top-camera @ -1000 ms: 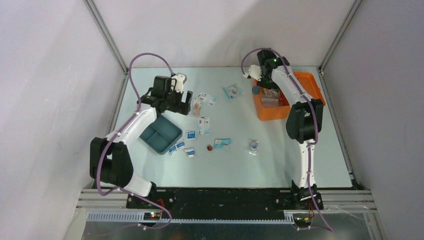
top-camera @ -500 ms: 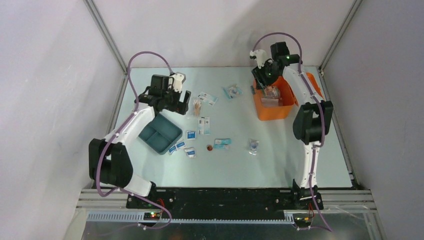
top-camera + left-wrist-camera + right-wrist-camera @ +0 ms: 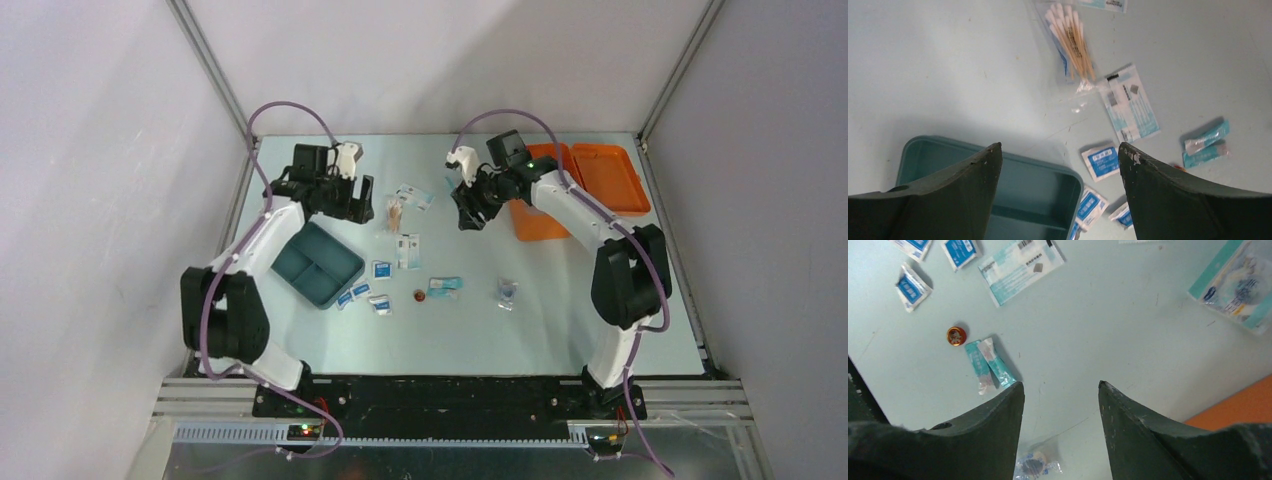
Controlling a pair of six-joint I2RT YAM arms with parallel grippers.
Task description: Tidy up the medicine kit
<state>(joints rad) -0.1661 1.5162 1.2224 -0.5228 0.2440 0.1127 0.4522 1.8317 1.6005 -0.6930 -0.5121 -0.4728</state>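
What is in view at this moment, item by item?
Medicine kit: 1, orange, far right, lid open.
Divided tray: 1, teal, left.
Cotton swab bag: 1, clear, beyond centre.
Flat packets: 2, white-teal, centre.
Trimmed packet: 1, white-teal, near the kit.
Small sachets: 4, blue-white, beside the tray.
Long sachets: 2, teal, centre, side by side.
Round tin: 1, red-orange, left of the long sachets.
Small bag: 1, clear, right of centre.
Left arm: white-black, jaws open by the tray's far edge.
Right arm: white-black, jaws open left of the kit.
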